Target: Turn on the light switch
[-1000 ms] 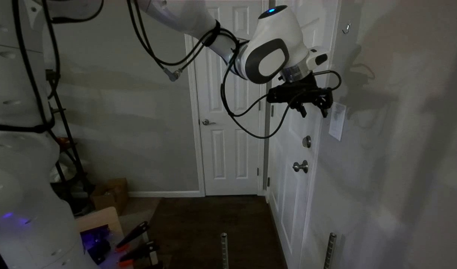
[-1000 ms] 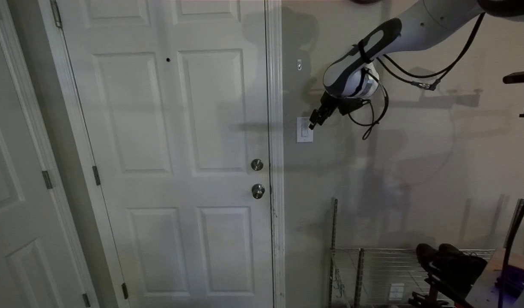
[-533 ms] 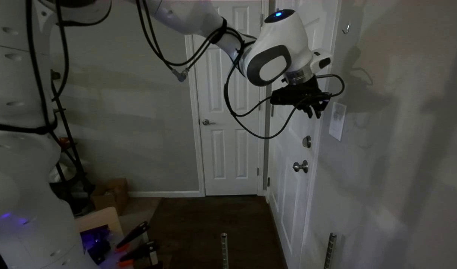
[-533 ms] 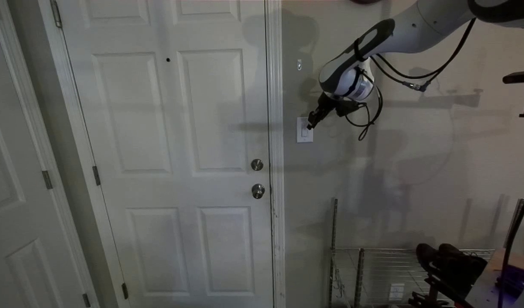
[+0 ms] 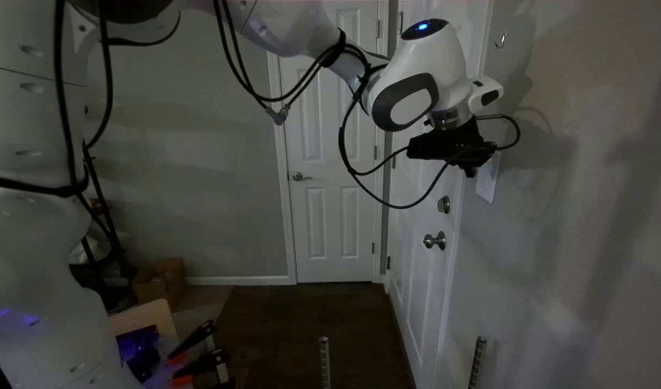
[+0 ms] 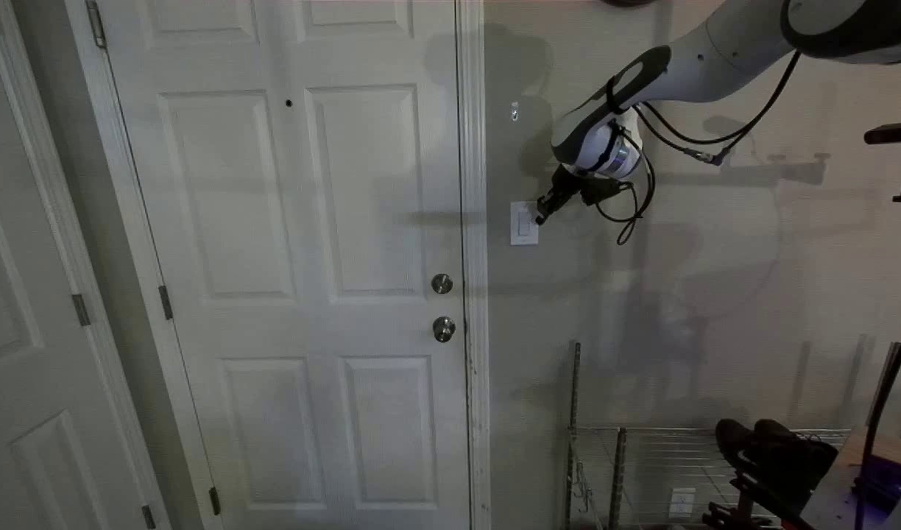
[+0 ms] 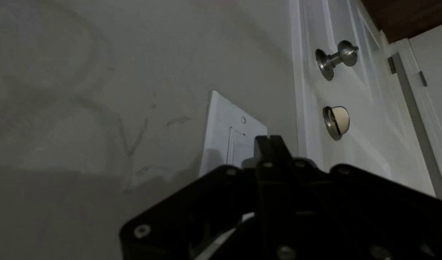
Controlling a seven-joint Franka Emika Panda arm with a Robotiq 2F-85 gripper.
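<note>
The light switch is a pale upright wall plate (image 6: 523, 234) beside the door frame, its right edge partly behind my fingertips in this exterior view. In the wrist view the upper part of the plate (image 7: 221, 130) shows; my dark gripper (image 7: 269, 138) covers the lower part. Both fingers lie together with nothing between them, so the gripper is shut. In an exterior view the gripper (image 5: 470, 174) points down just in front of the wall, close by the switch (image 5: 487, 183). Whether the fingertips touch it, I cannot tell.
Left of the switch is a white door (image 6: 377, 324) with a round knob (image 6: 444, 329) and a deadbolt (image 6: 442, 283). A small hook (image 6: 514, 112) sits on the wall above. Below stands a wire shelf (image 6: 664, 434). Loose cables (image 5: 400, 206) hang from the arm.
The fingers have come together from open to shut. The arm has moved towards the wall and slightly downward, bringing the gripper nearer the switch.
</note>
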